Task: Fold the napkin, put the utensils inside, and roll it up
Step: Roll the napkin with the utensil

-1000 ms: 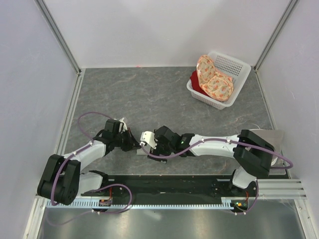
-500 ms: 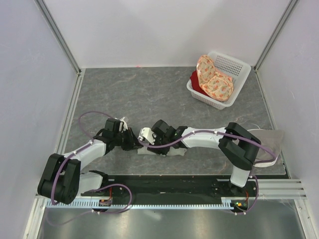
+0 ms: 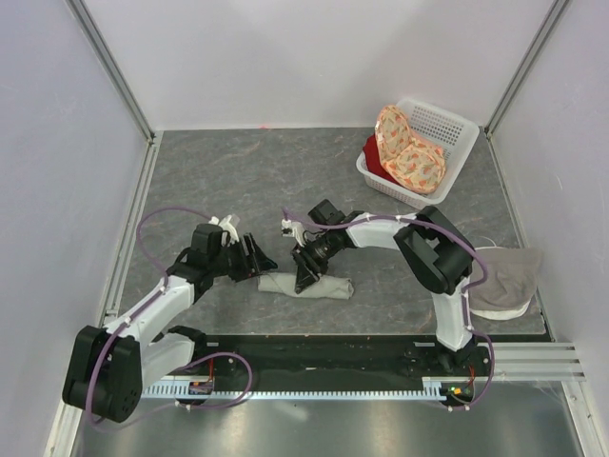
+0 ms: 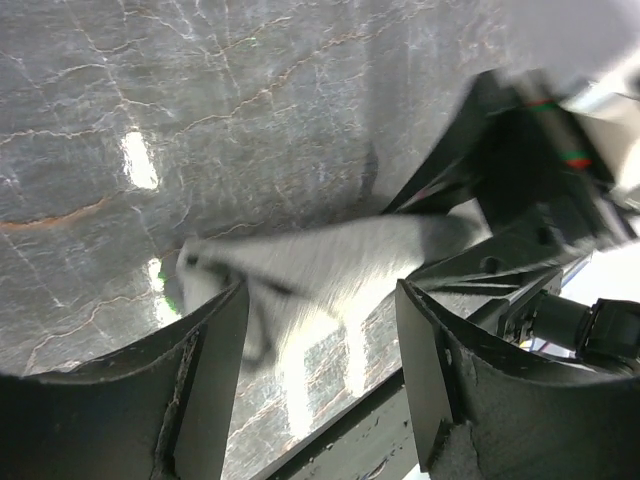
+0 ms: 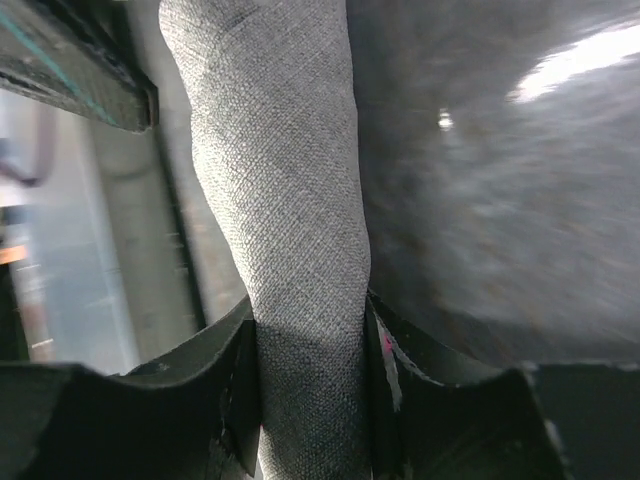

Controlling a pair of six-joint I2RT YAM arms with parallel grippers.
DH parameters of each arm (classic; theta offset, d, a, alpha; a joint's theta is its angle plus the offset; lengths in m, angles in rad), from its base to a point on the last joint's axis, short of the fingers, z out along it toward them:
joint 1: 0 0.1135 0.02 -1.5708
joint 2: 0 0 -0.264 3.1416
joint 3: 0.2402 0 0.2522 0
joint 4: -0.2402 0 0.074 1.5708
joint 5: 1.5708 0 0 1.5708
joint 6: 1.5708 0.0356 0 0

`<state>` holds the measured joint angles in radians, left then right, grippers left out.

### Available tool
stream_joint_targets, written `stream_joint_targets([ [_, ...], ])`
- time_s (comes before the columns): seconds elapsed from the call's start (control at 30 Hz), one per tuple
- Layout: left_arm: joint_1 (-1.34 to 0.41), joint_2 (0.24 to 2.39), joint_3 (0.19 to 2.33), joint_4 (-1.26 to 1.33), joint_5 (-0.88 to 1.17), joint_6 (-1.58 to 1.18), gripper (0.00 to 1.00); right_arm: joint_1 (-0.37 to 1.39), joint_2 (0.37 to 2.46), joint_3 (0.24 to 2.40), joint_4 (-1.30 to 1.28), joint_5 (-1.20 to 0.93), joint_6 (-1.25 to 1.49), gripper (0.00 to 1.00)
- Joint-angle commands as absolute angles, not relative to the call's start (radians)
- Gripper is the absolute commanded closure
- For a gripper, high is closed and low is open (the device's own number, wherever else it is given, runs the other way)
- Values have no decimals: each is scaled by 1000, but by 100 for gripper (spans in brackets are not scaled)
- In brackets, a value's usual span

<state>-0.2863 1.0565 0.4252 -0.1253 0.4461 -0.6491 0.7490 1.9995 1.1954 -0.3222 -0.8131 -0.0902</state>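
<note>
- Currently the napkin point(image 3: 333, 287) is a tight sage-grey roll, lying flat on the surface point(image 3: 266, 181) at centre, close to the near edge, long axis running left-right.
- Right claw point(image 3: 306, 275) comes down on the roll approx. mid-length, w/ the arm reaching in from the right.
- Right wrist view: napkin point(image 5: 290, 200) runs straight btwn the two fingers point(image 5: 225, 380), cloth touching both inner faces, so the claw is clamped on the napkin.
- Left claw point(image 3: 265, 261) sits just left of the roll's left end, low over the surface, pointing right.
- Left wrist view: left claw point(image 4: 320, 300) has its fingers point(image 4: 215, 370) well apart w/ nothing gripped. The napkin point(image 4: 330, 265) lies just past the tips, blurred, w/ its left end loose and rumpled.
- Can't tell from any view what's inside the roll.
- Far right corner: white basket point(image 3: 447, 119) w/ orange floral cloths point(image 3: 404, 152) standing in it and a red cloth point(image 3: 374, 157) at its left side.
- Near right edge: beige-grey cloth point(image 3: 509, 276) in a heap, well apart from the roll, beside the right arm's base.
</note>
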Motion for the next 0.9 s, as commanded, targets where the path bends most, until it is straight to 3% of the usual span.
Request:
stream_joint_targets([
  [0.0,-284,1012,396,-89,434,-617,33,744,2141,1184,-430,-978,-49,54],
  [0.27,-285,1057,373,-54,492,-617,44,701,2220,1223,-429,-1008,-14,54],
  [0.57,-287,1061,337,44,563,-644,44,681,2255,1241,-428,-994,-2,54],
  [0.7,-291,1103,324,90,600,-653,49,676,2264,1247,-426,-985,0,54],
  [0.8,-291,1137,310,129,617,-663,64,670,2261,1255,-430,-976,0,53],
  [0.83,-291,1156,307,136,617,-663,77,670,2257,1255,-430,-974,0,50],
  [0.87,-291,1167,308,137,615,-664,84,669,2250,1256,-431,-966,24,48],
])
